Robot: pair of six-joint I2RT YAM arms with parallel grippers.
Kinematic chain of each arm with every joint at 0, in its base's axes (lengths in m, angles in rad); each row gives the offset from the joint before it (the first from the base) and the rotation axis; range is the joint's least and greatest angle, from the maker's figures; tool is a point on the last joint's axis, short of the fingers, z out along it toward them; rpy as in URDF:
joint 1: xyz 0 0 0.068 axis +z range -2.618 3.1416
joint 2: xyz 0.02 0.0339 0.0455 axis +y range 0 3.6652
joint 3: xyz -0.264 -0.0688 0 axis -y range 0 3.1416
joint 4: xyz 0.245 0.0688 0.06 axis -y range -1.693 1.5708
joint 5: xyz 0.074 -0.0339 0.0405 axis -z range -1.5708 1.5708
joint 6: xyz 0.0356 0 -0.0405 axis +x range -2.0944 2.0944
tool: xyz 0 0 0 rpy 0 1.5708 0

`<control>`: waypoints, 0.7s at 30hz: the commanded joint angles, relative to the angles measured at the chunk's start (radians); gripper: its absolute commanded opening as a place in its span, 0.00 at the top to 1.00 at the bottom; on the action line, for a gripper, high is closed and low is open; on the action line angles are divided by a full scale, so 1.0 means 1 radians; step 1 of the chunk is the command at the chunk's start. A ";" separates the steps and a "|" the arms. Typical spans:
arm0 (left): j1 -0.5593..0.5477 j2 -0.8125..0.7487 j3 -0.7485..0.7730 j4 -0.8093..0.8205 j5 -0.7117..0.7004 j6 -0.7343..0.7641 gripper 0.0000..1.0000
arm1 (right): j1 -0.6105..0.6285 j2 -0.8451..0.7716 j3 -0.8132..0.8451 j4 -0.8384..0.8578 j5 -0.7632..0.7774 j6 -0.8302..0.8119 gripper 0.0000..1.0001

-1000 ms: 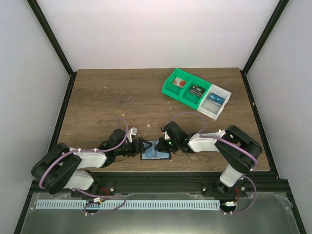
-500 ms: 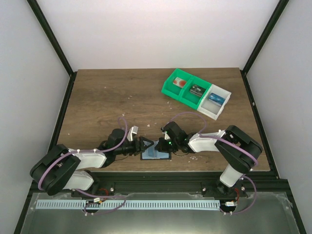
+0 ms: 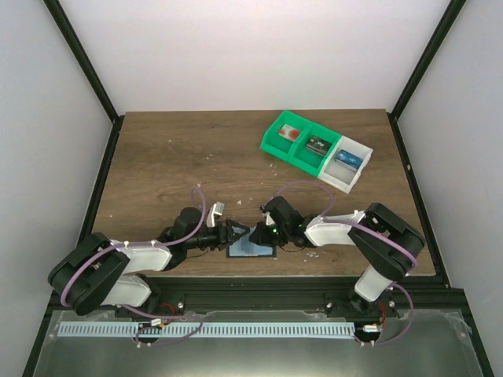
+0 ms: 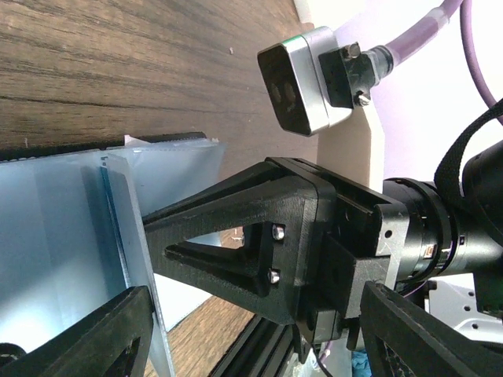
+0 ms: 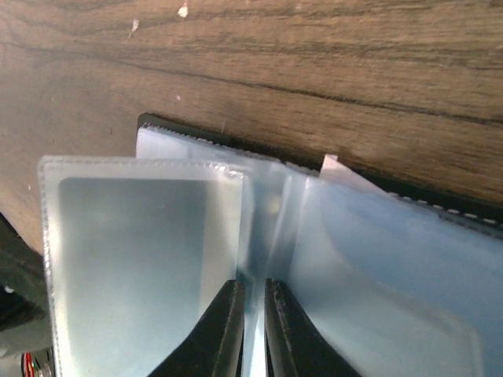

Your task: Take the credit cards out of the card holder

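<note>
Step in hand, my read: spread the sleeves so a card can be got at. To do it well, one arm pins or lifts a leaf while the other goes for a card edge, pulling along the pocket and not across it – the plastic is thin and floppy and will buckle or drag the whole thing over the brown wood-grain table (image 3: 173,157). The small flat black-edged bifold card holder with pale blue-grey clear plastic sleeves (image 3: 253,250) lies open at the table's 6 o'clock, near the front edge, well apart from the green-and-white plastic compartment bin (image 3: 270,133) at 1 o'clock. The right gripper (image 3: 258,233) comes in from the holder's 1 o'clock. Its fingers (image 5: 226,330) are almost together, only a slit between them, pressing against one side of an upright sleeve leaf at the centre fold. The left gripper (image 3: 237,234) sits at the holder's 10 o'clock, its fingers (image 4: 86,338) spread wide and holding nothing – whether one tip brushes the sleeve, cannot tell. Whether any cards are in the pockets, cannot tell.
</note>
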 commanded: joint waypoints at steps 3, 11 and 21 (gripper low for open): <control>-0.008 0.009 0.005 0.044 0.010 -0.006 0.26 | 0.011 -0.073 -0.014 -0.075 0.028 -0.006 0.85; -0.011 0.011 0.007 0.042 0.007 -0.006 0.26 | -0.002 -0.190 -0.007 -0.194 0.148 -0.042 0.78; -0.020 0.028 0.021 0.049 0.008 -0.009 0.26 | -0.053 -0.257 -0.052 -0.253 0.206 -0.077 0.70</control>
